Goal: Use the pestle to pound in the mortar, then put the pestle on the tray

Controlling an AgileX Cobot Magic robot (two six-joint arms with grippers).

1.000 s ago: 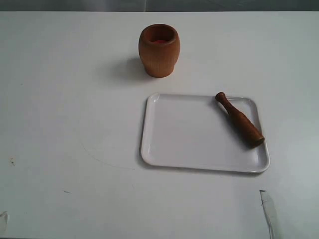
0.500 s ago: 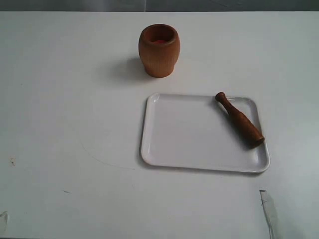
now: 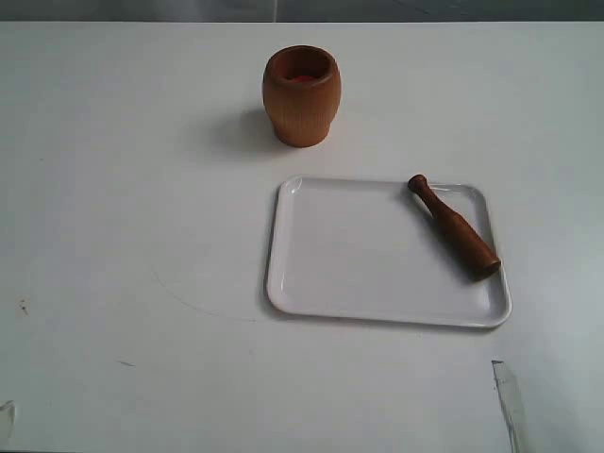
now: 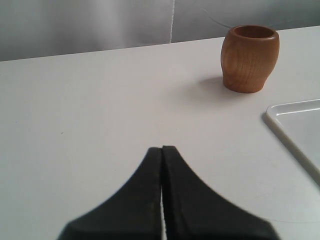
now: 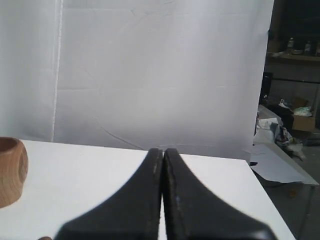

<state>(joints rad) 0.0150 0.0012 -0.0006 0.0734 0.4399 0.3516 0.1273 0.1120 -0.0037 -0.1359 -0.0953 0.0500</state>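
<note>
Exterior view: the mortar (image 3: 301, 94) stands upright on the white counter (image 3: 123, 189), apart from the far edge of the tray (image 3: 359, 274). The pestle (image 3: 454, 226) lies flat and diagonal on the tray's right part, knob end toward the mortar and thick end toward the near right corner. No gripper touches it. Lying loose on the flat tray, the pestle is free for a pick from above. Whether pounding has been done cannot be told from this layout. Left wrist view: the left gripper (image 4: 161, 149) has its jaws pressed together and holds nothing. It hangs over bare counter, with the mortar well ahead and a tray corner off to one side. Right wrist view: the right gripper (image 5: 163, 151) is likewise closed and empty, raised above the counter. Only the mortar's side shows at the frame edge, and just the tip of the pestle's knob end shows at the bottom edge.
</note>
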